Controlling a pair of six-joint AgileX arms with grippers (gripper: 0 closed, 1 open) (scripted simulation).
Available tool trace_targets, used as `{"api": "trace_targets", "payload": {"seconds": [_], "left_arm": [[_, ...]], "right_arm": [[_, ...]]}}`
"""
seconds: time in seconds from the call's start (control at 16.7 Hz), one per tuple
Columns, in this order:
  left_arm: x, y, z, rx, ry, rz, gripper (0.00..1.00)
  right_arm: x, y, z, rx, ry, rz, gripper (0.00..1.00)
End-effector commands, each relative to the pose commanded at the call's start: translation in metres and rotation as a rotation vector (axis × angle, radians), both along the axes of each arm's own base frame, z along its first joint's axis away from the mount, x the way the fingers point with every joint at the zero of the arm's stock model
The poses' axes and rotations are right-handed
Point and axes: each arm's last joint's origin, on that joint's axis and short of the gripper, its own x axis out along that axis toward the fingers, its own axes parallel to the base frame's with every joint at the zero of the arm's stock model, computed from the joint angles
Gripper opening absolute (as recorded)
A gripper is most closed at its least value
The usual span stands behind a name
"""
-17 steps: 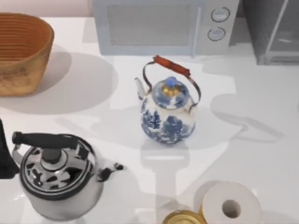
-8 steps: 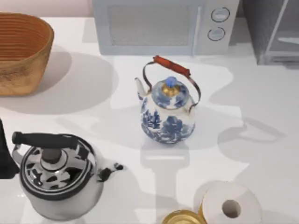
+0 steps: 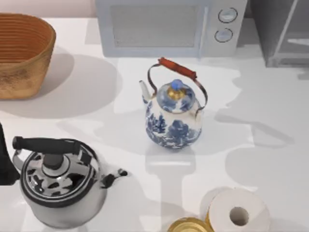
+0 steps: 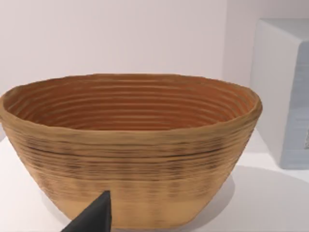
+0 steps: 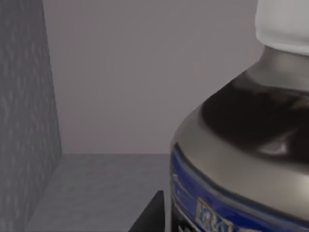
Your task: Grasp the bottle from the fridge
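The bottle [image 5: 241,145] stood upright, white cap uppermost, inside the fridge [image 3: 282,31] on its grey speckled floor, close before the right wrist camera. Its blue label band carried writing too cut off to read. The fridge sat at the white tabletop's [image 3: 270,145] one o'clock corner. I cannot tell either gripper's state. The left arm stayed parked at eight o'clock.

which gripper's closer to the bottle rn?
Right. Its wrist view has the bottle up close inside the fridge. The left arm sits at the table's left edge, its camera facing the basket.
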Motion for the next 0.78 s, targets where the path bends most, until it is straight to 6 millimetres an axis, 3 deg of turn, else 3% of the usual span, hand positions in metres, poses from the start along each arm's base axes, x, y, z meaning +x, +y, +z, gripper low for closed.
{"api": "trace_targets", "payload": {"seconds": [0.24,0.42,0.6,0.78], "left_arm": [[0.000,0.000,0.000,0.000,0.000,0.000,1.00],[0.000,0.000,0.000,0.000,0.000,0.000,1.00],[0.000,0.000,0.000,0.000,0.000,0.000,1.00],[0.000,0.000,0.000,0.000,0.000,0.000,1.00]], "right_arm": [[-0.007,0.006,0.009,-0.003,0.000,0.001,0.00],[-0.028,0.019,0.028,-0.009,-0.003,0.000,0.00],[-0.066,0.037,0.052,-0.014,-0.008,-0.002,0.00],[-0.118,0.056,0.068,-0.016,-0.021,-0.003,0.00]]}}
